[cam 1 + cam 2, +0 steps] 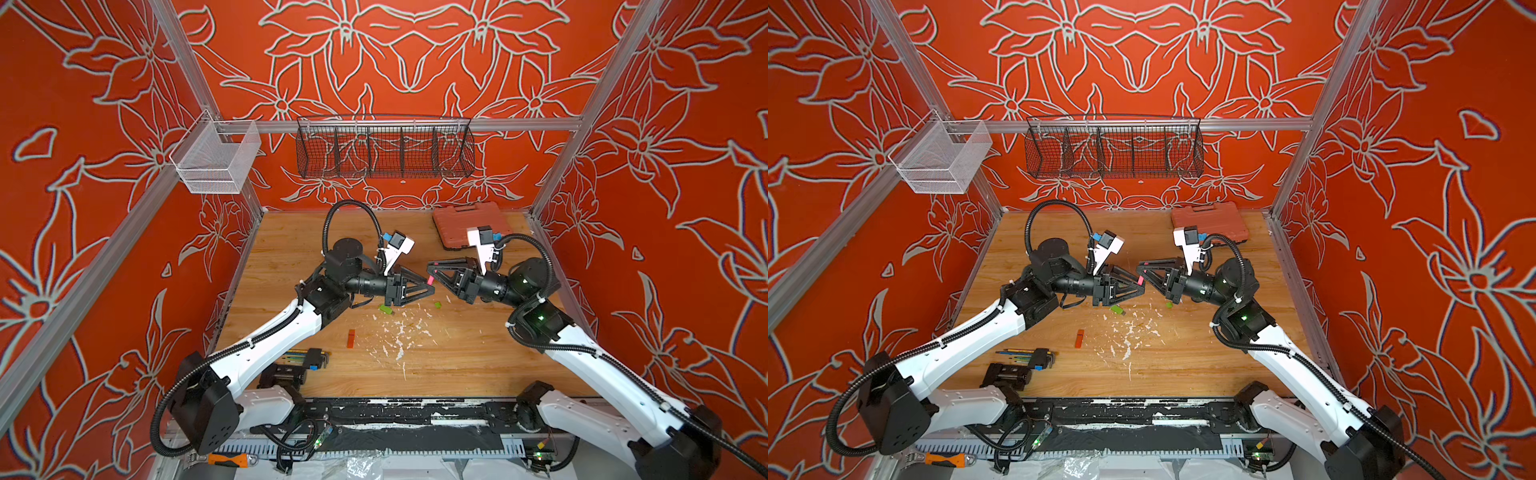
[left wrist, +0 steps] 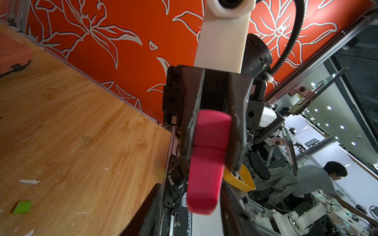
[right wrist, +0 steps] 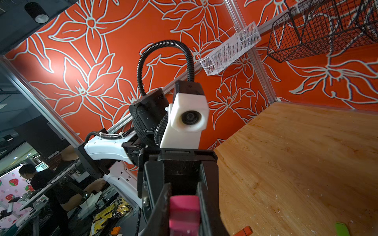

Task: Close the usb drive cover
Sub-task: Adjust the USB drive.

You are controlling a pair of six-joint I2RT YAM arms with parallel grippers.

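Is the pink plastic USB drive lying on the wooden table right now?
No, the pink plastic USB drive is held up in the air, clamped by the right gripper.

With the table (image 1: 478,365) centre as my dial, the left gripper (image 1: 432,286) and right gripper (image 1: 430,272) sit nearly tip to tip there. I have open board at 12 and from 4 to 6 o'clock. The case (image 1: 469,224) blocks 1; hex keys (image 1: 318,356) and a black block (image 1: 282,376) crowd 8.

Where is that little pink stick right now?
In a top view the pink USB drive hangs above the middle of the wooden table, pinched by the right gripper, with the left gripper open around its free end.
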